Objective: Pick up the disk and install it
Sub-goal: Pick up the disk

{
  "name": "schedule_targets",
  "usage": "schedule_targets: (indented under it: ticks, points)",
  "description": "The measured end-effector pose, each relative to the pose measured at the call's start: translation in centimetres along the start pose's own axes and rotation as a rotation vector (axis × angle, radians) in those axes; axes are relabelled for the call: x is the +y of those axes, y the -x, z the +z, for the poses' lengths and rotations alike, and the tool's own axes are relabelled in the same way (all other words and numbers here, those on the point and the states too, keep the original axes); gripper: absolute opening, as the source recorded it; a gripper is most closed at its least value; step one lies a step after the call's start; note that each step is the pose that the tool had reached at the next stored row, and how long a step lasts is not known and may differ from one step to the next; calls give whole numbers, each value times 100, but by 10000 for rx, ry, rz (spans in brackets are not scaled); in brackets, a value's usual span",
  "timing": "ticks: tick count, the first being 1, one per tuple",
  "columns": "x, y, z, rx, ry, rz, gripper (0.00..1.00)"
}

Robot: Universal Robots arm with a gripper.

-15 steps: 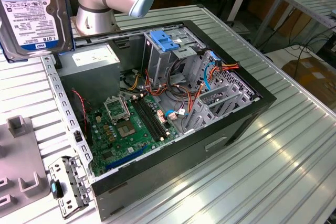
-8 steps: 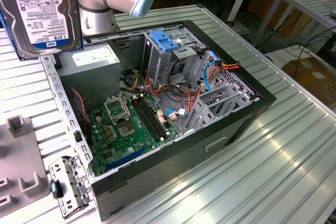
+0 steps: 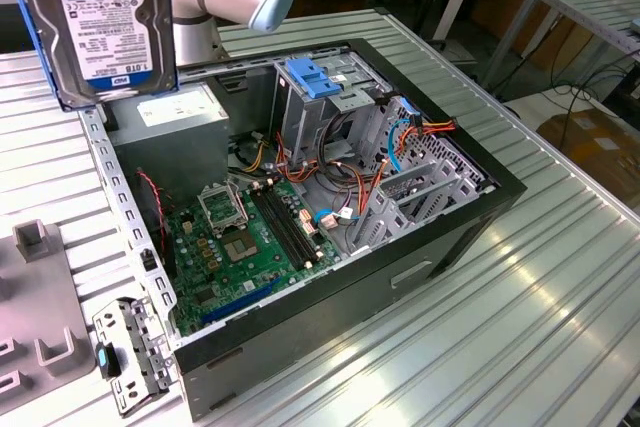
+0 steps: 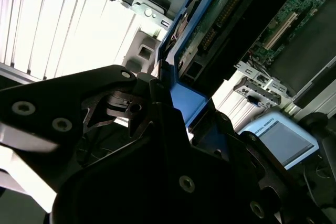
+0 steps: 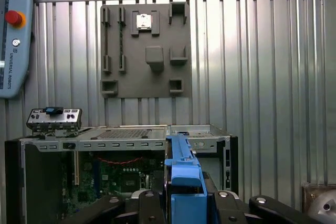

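The disk (image 3: 105, 27), a silver-grey drive with a white-and-blue label in a blue carrier, hangs in the air at the exterior view's upper left, above the rear corner of the open computer case (image 3: 505, 187). In the first wrist view its blue carrier edge (image 5: 184, 163) stands between the black fingers (image 5: 149, 203) of my gripper (image 5: 185, 204), which is shut on it. In the second wrist view the blue carrier (image 4: 191, 103) sits pinched in my gripper (image 4: 173, 103). The grey drive cage with its blue latch (image 3: 315, 77) stands inside the case, to the right of the disk in the exterior view.
A grey power-supply box (image 3: 175, 112) lies just below the disk. The green motherboard (image 3: 250, 237) and cables fill the case floor. A grey fixture plate (image 3: 40, 317) and a small metal bracket (image 3: 125, 352) lie on the ribbed table beside the case. A teach pendant (image 5: 13, 35) sits nearby.
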State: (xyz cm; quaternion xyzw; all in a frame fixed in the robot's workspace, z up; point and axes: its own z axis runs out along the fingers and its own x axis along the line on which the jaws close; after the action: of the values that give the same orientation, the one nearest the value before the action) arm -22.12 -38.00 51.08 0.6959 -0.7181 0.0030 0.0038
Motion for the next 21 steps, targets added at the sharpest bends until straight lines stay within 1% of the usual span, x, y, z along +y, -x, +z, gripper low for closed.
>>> schedule_targets:
  ticks: [1, 3, 13, 15, 19, 20, 21]
  points:
    - [-31, 1, 0, 1, 2, -1, 37]
    - [-113, 2, 0, 0, 5, 0, 37]
    - [-361, 5, -1, 1, 15, 0, 37]
    - [-431, 5, -1, 1, 17, 0, 37]
    - [-516, 5, -1, 1, 20, 0, 37]
    - [-546, 5, -1, 1, 21, 0, 37]
    - [-590, 6, -1, 1, 22, -1, 37]
